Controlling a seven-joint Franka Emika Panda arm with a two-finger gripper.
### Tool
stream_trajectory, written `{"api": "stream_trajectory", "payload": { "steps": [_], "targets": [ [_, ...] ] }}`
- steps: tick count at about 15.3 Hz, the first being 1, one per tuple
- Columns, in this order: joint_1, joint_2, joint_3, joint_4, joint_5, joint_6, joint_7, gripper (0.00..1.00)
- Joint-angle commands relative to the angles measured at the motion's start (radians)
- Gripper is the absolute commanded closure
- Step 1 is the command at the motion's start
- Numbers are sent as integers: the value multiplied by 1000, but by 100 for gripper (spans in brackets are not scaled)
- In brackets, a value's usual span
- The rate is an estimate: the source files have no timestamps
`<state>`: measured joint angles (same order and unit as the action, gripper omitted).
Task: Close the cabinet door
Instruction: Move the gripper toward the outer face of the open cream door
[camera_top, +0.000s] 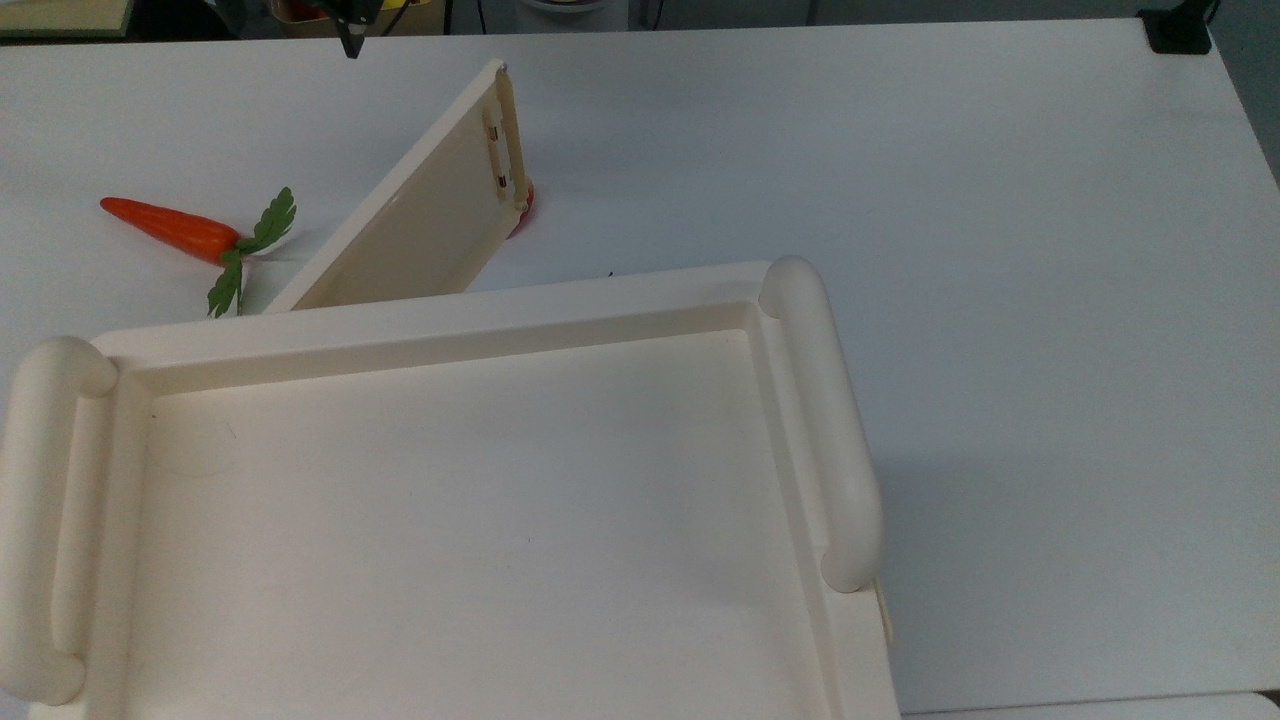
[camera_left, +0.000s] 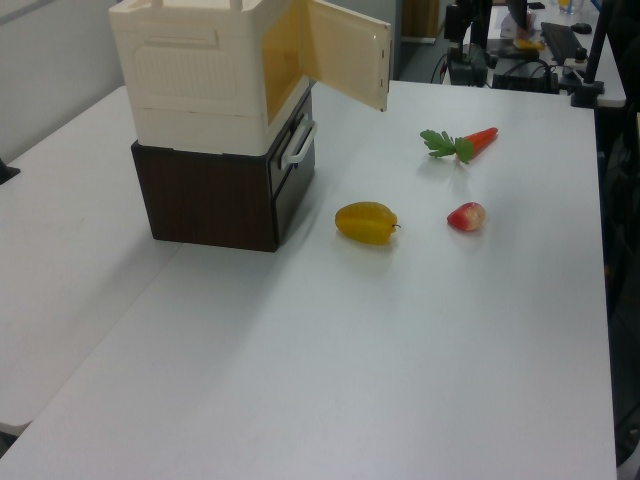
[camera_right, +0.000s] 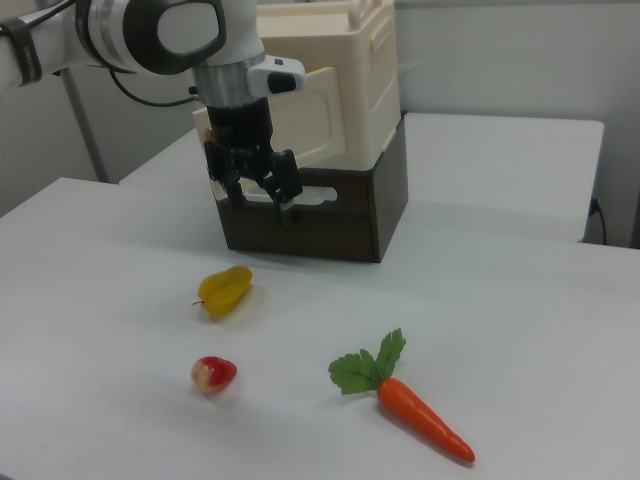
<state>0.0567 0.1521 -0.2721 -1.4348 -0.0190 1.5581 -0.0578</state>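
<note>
The cream cabinet (camera_left: 195, 75) sits on a dark brown drawer unit (camera_left: 215, 195). Its recessed tray top (camera_top: 450, 520) has a thick rounded rail (camera_top: 825, 420) on each side. The cabinet door (camera_top: 420, 205) stands swung wide open, its bar handle (camera_top: 507, 140) near the free edge; in the left view the door (camera_left: 345, 50) juts out to the right. My gripper (camera_right: 255, 190) hangs open in front of the cabinet with nothing between its fingers, and the arm covers part of the door. A dark tip of the gripper (camera_top: 352, 38) shows at the top view's upper edge, apart from the door.
On the white table (camera_top: 900, 180) lie a carrot (camera_right: 420, 415), a yellow star fruit (camera_right: 226, 288) and a small red fruit (camera_right: 214, 373). In the top view the carrot (camera_top: 175, 228) lies left of the door, and the red fruit (camera_top: 524, 208) peeks from behind it.
</note>
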Motion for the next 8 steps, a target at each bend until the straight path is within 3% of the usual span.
{"api": "stream_trajectory", "payload": {
  "steps": [1, 5, 8],
  "targets": [
    [12, -48, -28, -36, 42, -27, -17, 0],
    [11, -45, -42, -35, 103, -15, -63, 0],
    [12, -48, -93, -33, 195, -27, -164, 0]
  ]
}}
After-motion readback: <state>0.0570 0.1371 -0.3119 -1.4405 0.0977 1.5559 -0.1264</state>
